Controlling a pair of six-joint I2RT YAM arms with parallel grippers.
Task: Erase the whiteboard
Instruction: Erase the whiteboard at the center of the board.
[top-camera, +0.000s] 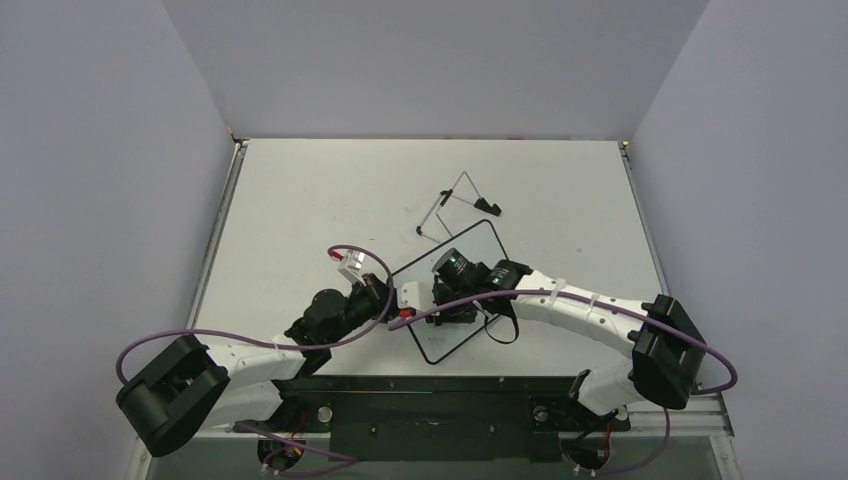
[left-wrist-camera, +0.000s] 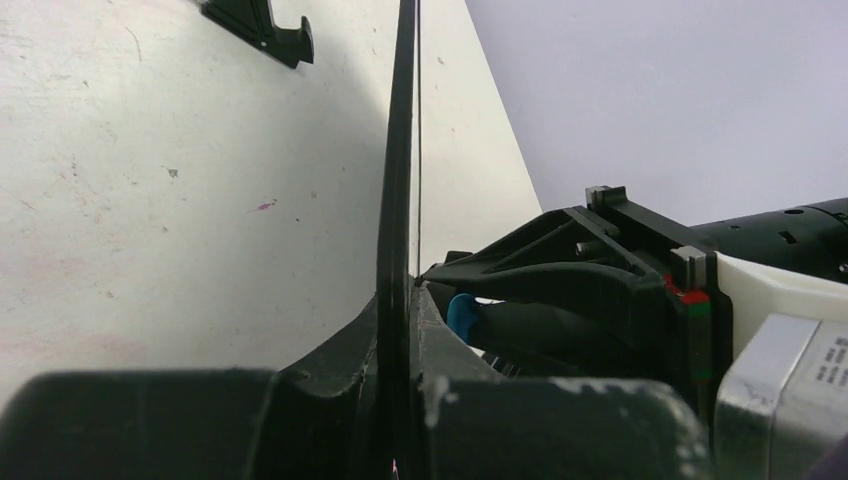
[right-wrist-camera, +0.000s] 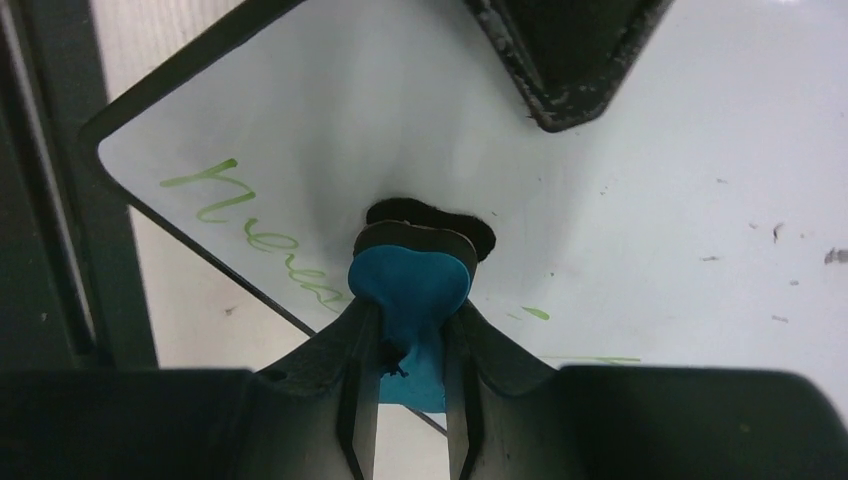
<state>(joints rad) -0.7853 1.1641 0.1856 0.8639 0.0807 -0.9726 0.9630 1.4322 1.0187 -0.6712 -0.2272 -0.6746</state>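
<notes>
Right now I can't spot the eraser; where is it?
In the right wrist view, the blue eraser is pinched in the right gripper, against the whiteboard whose edge the left gripper clamps.

White whiteboard (right-wrist-camera: 650, 150), black frame (left-wrist-camera: 400, 150), green writing (right-wrist-camera: 200, 174), blue eraser (right-wrist-camera: 410, 290)

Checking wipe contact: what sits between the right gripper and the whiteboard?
The blue eraser, pinched in the right gripper, faces the whiteboard; right wrist view.

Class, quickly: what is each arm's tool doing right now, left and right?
Left tool: closed, gripping the edge of the whiteboard.
Right tool: closed, holding the blue eraser.
</notes>
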